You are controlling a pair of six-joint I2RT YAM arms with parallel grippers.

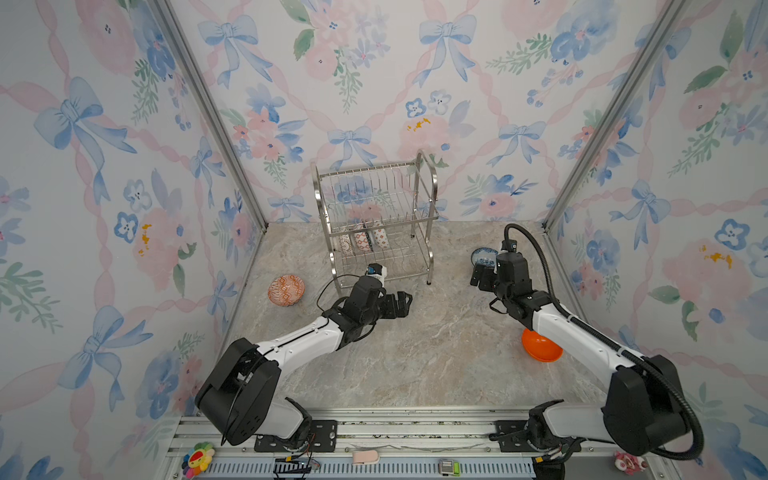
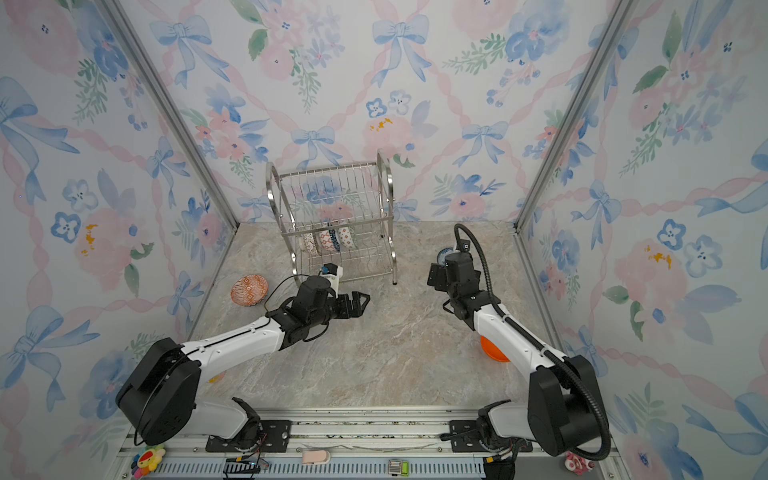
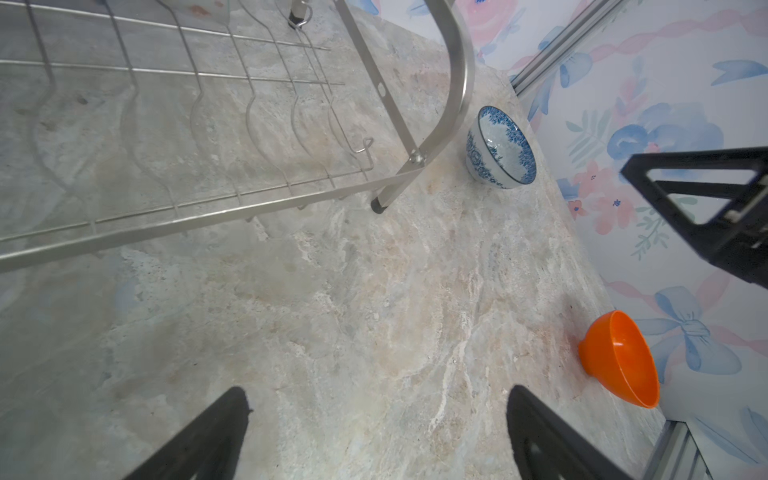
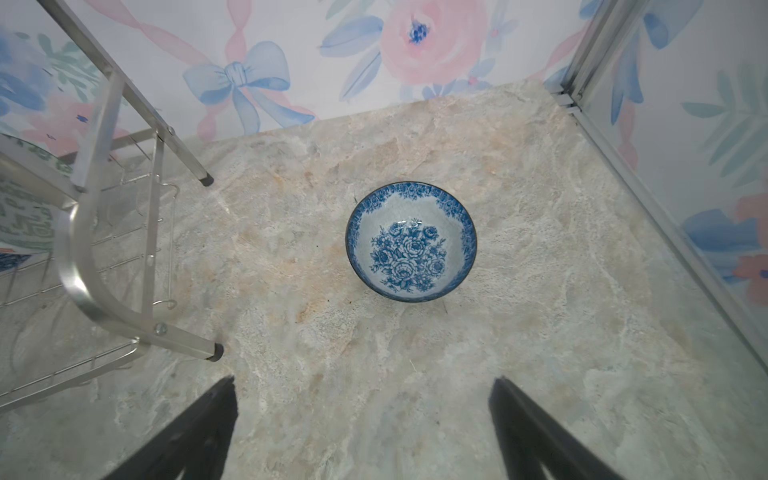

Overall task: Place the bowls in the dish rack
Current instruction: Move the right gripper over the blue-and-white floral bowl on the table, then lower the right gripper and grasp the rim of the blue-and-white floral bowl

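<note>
Right wrist view shows your right gripper (image 4: 365, 386) spread wide and empty over the marbled tabletop (image 4: 540, 332). The blue-and-white bowl (image 4: 411, 243) sits upright just ahead, with bare surface all round it. Your left gripper (image 3: 376, 392) also gapes empty near the dish rack (image 3: 457, 83), whose lower tier holds a row of patterned bowls (image 1: 363, 241). The orange bowl (image 3: 623, 357) sits upright by the right wall (image 3: 685, 291), and the orange-patterned bowl (image 1: 286, 289) is near the left wall (image 1: 124, 249). Mid-table is open.
</note>
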